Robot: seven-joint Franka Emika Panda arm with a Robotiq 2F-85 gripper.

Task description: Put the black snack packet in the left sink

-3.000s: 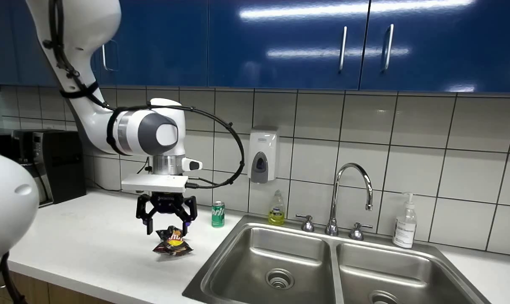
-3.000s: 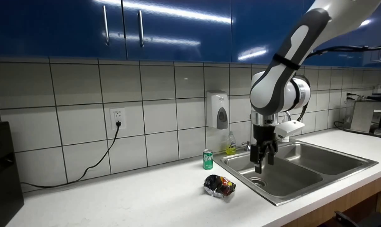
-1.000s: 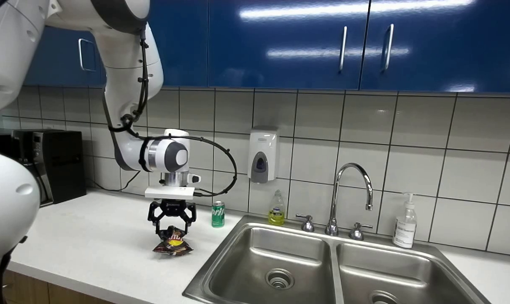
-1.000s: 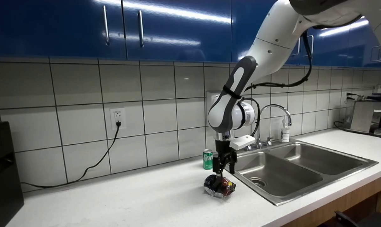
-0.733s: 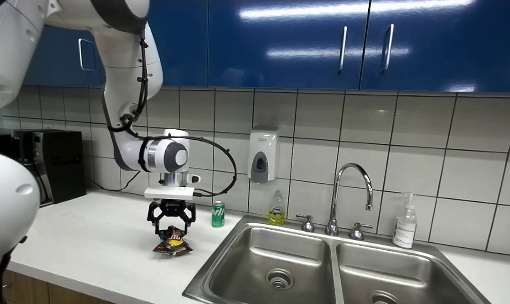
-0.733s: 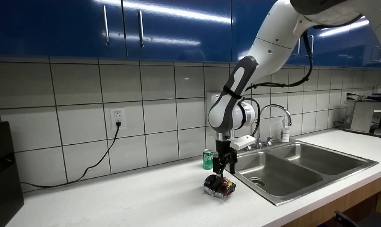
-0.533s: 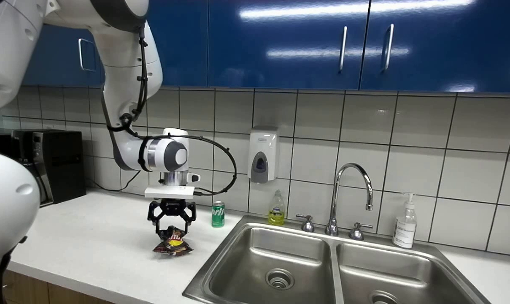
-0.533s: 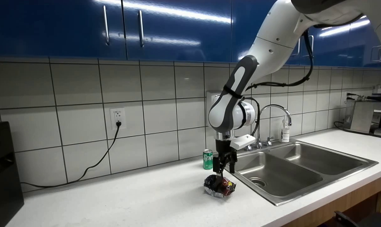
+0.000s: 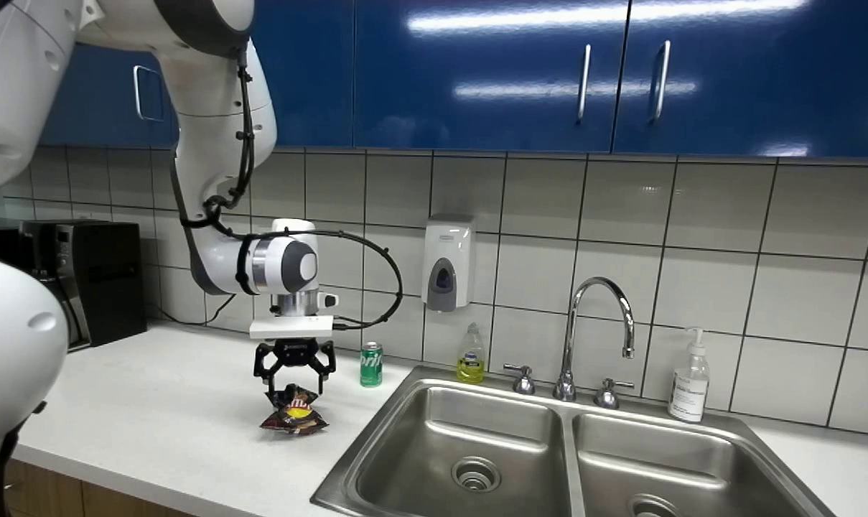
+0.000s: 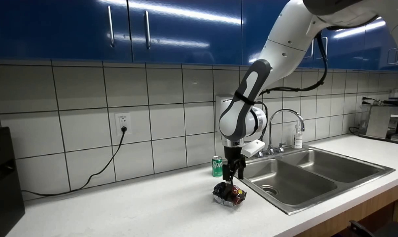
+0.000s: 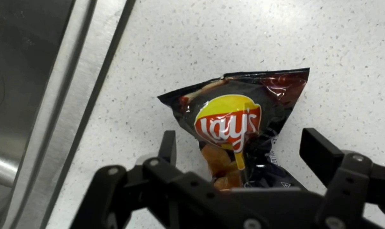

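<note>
overhead, blue cabinets [image 9: 491,118]; spread pincer [image 9: 295,393] over black packet [image 11: 240,130] on speckled white counter [image 11: 176,47]

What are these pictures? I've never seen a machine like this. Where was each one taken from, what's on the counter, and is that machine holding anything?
The machine is a robot arm ending in a black gripper, a sort of two-fingered hand. Two pictures come from cameras standing apart from it, looking at the counter from different places. The close-up comes from a camera on its wrist, looking down past the fingers. On the counter, beside the sink, lies a black Lay's packet; a green can stands farther back. Nothing is held: the fingers stand open on either side of the packet, with bare counter showing in each gap.
</note>
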